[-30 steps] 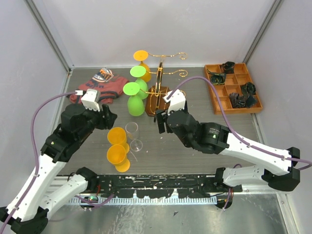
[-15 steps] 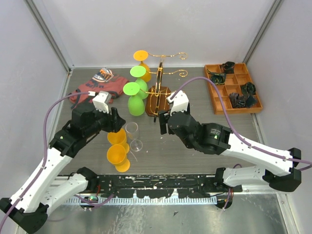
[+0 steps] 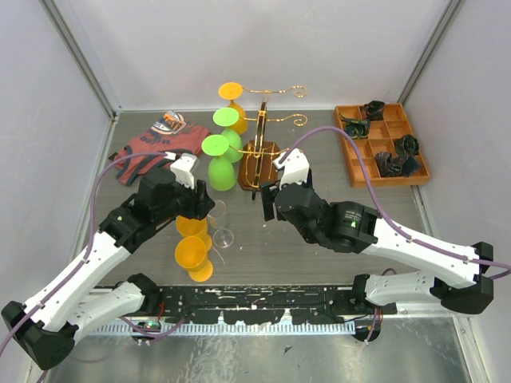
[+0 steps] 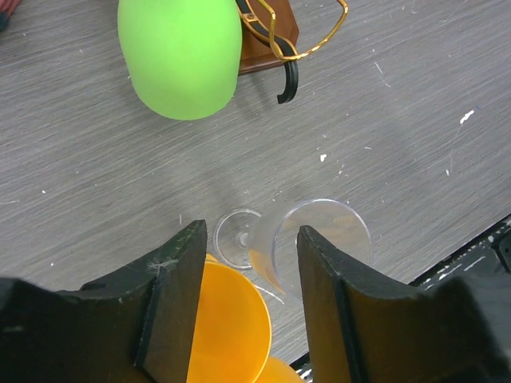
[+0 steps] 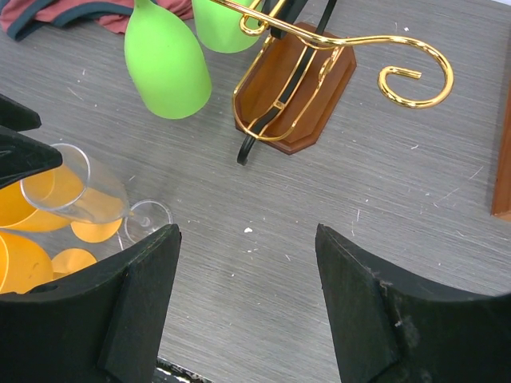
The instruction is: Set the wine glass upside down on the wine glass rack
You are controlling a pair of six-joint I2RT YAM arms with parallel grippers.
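A clear wine glass [image 3: 217, 220] stands upright on the table left of centre; it shows in the left wrist view [image 4: 319, 239] and the right wrist view [image 5: 76, 191]. The wine glass rack [image 3: 263, 120], gold wire on a brown wooden base, stands behind it, also in the right wrist view [image 5: 295, 88]. Two green glasses [image 3: 222, 171] and an orange one [image 3: 234, 100] hang upside down on its left arms. My left gripper [image 3: 201, 204] is open above the clear glass, whose rim is close to the fingers [image 4: 172, 295]. My right gripper [image 3: 267, 201] is open and empty in front of the rack.
Two orange glasses [image 3: 192, 239] stand just left of the clear glass, one under my left gripper [image 4: 227, 327]. A brown compartment tray [image 3: 349, 159] with dark items sits at the back right. A red cloth [image 3: 156, 144] lies at the back left.
My left arm has swung right and forward, bringing its open gripper over the clear glass. The right arm and the glasses have not moved.
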